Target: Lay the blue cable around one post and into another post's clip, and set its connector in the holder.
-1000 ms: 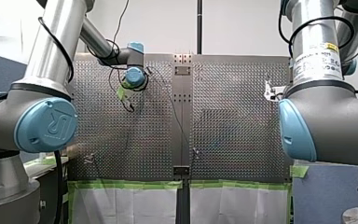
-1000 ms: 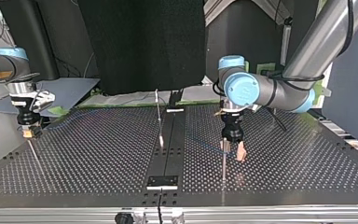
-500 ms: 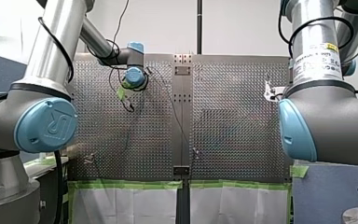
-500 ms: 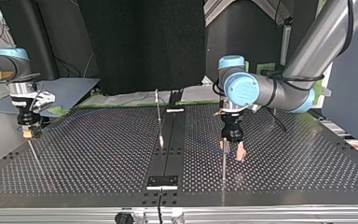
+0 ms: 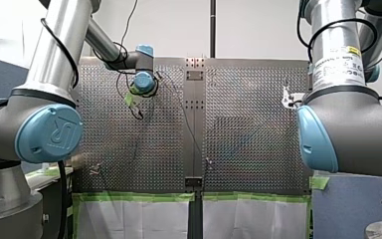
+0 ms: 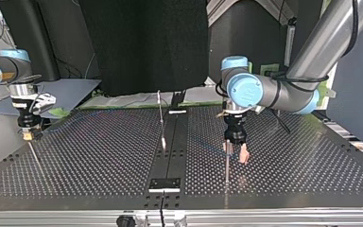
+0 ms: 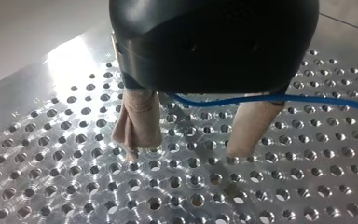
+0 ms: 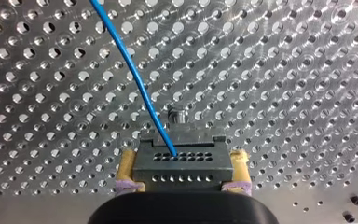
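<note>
Nothing has visibly moved over the last 1 second: both arms and the cable sit where they were in the front and top views.

My left gripper point(image 7: 186, 153) has its 2 beige-padded fingers point(image 7: 140, 116) spread well apart. Their tips are just above the perforated table point(image 7: 51, 140), and bare holes show between them. The blue cable point(image 7: 223, 100) runs across that gap high up, close under the black gripper body, and carries on past 1 finger. The fingers are not pinching it. In the top view this gripper hangs right of the table's middle, and a thin metal post point(image 6: 227, 166) stands just beside it on the near side.

My right gripper point(image 8: 183, 156) is clamped on the connector point(image 8: 182, 169), a dark block with 2 rows of small holes. Its yellowish pads point(image 8: 127, 168) press on the block's 2 sides. The cable leaves the connector's face and slants away over the table. A small screw head point(image 8: 177, 115) sits just ahead of the connector. In the top view this gripper is at the far left of the table, low over the surface, and the cable trails faintly from it toward the far edge. Whether the connector is seated in a holder I cannot tell.
</note>
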{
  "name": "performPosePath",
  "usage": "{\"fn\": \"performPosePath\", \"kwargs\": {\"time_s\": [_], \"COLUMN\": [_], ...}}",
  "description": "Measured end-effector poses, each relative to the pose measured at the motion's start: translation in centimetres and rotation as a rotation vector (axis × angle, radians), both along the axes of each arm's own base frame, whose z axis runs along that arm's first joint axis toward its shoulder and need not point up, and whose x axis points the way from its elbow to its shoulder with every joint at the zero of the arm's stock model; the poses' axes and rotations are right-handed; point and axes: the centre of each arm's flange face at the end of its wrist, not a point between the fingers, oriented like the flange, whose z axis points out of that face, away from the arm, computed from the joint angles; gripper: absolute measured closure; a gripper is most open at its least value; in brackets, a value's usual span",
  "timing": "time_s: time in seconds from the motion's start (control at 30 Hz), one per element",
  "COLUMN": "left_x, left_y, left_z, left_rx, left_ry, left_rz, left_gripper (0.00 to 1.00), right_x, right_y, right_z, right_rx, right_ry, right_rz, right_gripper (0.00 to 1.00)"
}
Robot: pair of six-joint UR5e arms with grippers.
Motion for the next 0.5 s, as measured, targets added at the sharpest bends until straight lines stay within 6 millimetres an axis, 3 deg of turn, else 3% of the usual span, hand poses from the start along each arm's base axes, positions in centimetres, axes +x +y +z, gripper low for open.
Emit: {"fn": "performPosePath", "kwargs": {"time_s": [0.5], "left_x": [-0.03], "left_y": [-0.03], "left_z": [0.00], "left_rx": [0.000], "left_ry": [0.001], "left_rz": [-0.001], "left_gripper": [0.00], "right_x": [0.02], "right_y": [-0.15], "right_z": [0.03], "right_rx": [-0.013], "right_ry": [-0.002], "right_rz": [0.001], "right_gripper": [0.60]}}
